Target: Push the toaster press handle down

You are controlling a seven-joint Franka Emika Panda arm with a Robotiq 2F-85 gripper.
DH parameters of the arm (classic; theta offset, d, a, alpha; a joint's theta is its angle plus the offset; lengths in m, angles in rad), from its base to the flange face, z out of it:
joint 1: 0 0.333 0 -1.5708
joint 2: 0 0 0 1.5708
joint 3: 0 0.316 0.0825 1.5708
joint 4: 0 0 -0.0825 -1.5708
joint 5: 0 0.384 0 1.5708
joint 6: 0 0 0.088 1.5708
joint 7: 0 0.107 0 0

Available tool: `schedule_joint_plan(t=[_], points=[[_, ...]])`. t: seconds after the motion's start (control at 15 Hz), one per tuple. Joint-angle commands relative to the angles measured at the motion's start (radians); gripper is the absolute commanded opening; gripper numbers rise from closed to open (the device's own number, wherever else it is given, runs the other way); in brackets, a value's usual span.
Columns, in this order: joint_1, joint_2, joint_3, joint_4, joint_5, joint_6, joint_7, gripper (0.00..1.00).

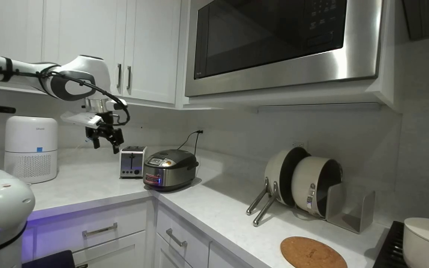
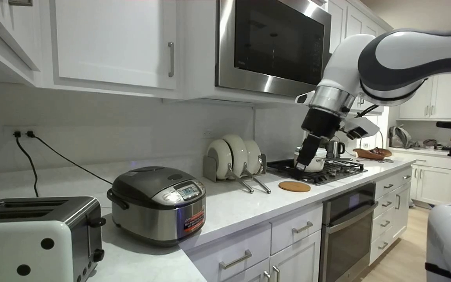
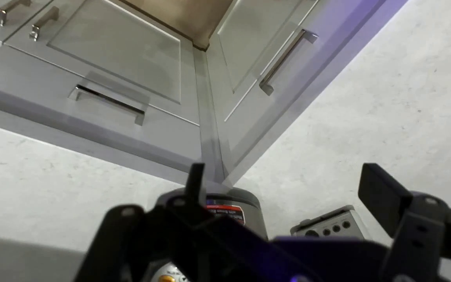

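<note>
The toaster is a small silver-grey box with a dark top, standing upright on the counter. In an exterior view its near side is white with black dots. Its black press handle sticks out near the top of the slot on the front face, above a round knob. My gripper is open and empty, in the air above the counter and apart from the toaster. In the wrist view the open fingers are wide apart; the toaster's front shows below them, partly hidden by the gripper body.
A round steel cooker stands close beside the toaster; it also shows in an exterior view. A white appliance stands on the toaster's other side. Upper cabinets hang over the counter. Pans stand in a rack further along.
</note>
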Motion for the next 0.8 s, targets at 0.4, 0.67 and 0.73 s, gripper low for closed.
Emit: schedule_joint_plan(t=[0.4,0.67,0.73], points=[[0.119,0.092,0.142,-0.024,0.136,0.263,0.041,1.0],[0.175,0.164,0.191,-0.017,0.165,0.401,0.06,1.0],[0.188,0.182,0.201,-0.013,0.165,0.427,0.071,1.0]])
